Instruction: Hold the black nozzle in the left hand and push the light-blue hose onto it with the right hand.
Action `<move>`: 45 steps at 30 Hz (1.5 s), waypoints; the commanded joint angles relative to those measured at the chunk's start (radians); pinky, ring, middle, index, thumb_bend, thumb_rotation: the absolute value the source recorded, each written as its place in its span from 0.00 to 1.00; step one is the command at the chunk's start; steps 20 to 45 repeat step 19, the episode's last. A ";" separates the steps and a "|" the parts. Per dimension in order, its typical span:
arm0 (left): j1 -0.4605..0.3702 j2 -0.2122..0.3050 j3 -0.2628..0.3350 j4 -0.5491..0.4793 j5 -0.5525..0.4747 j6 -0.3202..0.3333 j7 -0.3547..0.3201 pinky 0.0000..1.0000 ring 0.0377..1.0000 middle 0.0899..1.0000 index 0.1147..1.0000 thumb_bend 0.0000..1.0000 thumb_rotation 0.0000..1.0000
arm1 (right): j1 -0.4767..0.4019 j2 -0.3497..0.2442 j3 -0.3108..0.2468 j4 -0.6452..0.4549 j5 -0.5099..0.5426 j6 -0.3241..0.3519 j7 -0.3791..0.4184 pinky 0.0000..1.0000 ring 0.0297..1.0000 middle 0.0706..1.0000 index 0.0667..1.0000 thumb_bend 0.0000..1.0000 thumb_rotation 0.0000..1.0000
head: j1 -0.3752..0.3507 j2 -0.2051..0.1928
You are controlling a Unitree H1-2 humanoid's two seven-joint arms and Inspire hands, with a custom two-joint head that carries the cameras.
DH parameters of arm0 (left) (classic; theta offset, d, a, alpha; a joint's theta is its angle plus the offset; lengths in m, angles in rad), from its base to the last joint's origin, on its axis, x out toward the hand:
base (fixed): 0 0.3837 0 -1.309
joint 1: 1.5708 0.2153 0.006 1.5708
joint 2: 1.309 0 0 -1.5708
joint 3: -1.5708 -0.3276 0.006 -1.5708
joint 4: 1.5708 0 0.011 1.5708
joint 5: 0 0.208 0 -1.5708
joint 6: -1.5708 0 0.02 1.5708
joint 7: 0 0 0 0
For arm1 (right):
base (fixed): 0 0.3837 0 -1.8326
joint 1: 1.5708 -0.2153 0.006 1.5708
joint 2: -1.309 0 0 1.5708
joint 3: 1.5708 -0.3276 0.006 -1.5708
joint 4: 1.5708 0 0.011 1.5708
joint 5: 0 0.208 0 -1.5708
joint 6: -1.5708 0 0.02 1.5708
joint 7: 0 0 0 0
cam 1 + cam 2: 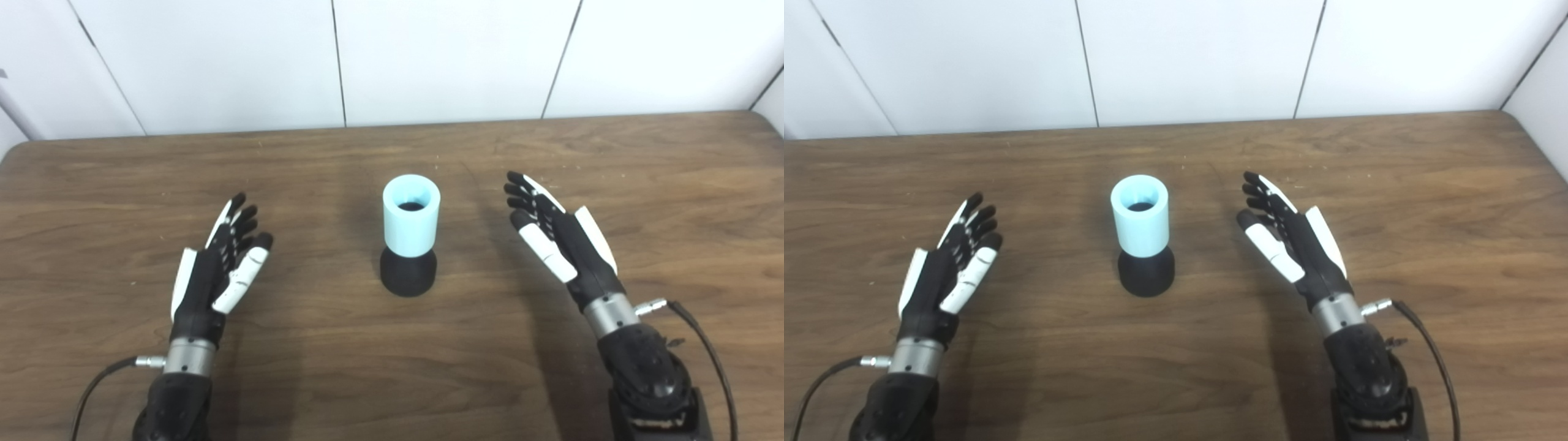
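Note:
A short light-blue hose point(411, 215) stands upright in the middle of the wooden table point(674, 184), seated on top of the black nozzle point(408, 275), whose flared base rests on the wood. The hose's open top shows a dark inside. My left hand point(223, 263) hovers to the left of them, open, palm turned inward, holding nothing. My right hand point(554, 233) is to the right, also open with fingers spread, palm facing the hose. Neither hand touches the hose or nozzle.
White wall panels point(441, 55) rise behind the table's far edge. Cables trail from both wrists, the right cable point(704, 349) looping toward the front edge.

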 commanded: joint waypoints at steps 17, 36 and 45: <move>0.097 -0.019 0.003 0.065 -0.012 -0.193 0.035 0.89 0.91 0.91 0.90 0.51 0.89 | 0.092 0.011 -0.003 0.055 0.275 -0.073 -0.055 0.96 0.99 0.96 0.98 0.47 1.00 | 0.023 -0.070; 0.106 -0.017 0.001 0.073 -0.032 -0.193 0.023 0.90 0.91 0.91 0.91 0.51 0.90 | 0.102 0.012 0.000 0.060 0.280 -0.076 -0.063 0.95 0.98 0.97 0.98 0.49 1.00 | 0.027 -0.084; 0.106 -0.017 0.001 0.073 -0.032 -0.193 0.023 0.90 0.91 0.91 0.91 0.51 0.90 | 0.102 0.012 0.000 0.060 0.280 -0.076 -0.063 0.95 0.98 0.97 0.98 0.49 1.00 | 0.027 -0.084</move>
